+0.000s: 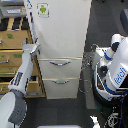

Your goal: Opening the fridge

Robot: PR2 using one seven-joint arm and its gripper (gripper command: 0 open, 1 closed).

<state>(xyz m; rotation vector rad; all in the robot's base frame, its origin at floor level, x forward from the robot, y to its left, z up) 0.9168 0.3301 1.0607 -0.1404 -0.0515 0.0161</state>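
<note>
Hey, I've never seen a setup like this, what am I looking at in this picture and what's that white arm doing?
There is one picture, from a camera off the arm, looking down from above. The tall white box is the fridge, with a green-figure sticker on its upper door and two lower drawers with silver handles. A white and grey robot arm reaches up along the view's left; its gripper sits at the fridge's left edge. Whether it grips anything is too blurry to tell. A tan wooden cabinet stands behind, and another robot on the right.

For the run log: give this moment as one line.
task: open fridge | door: looks shut | gripper: at door's exterior-view-left edge, state unclear | drawers: shut
</note>
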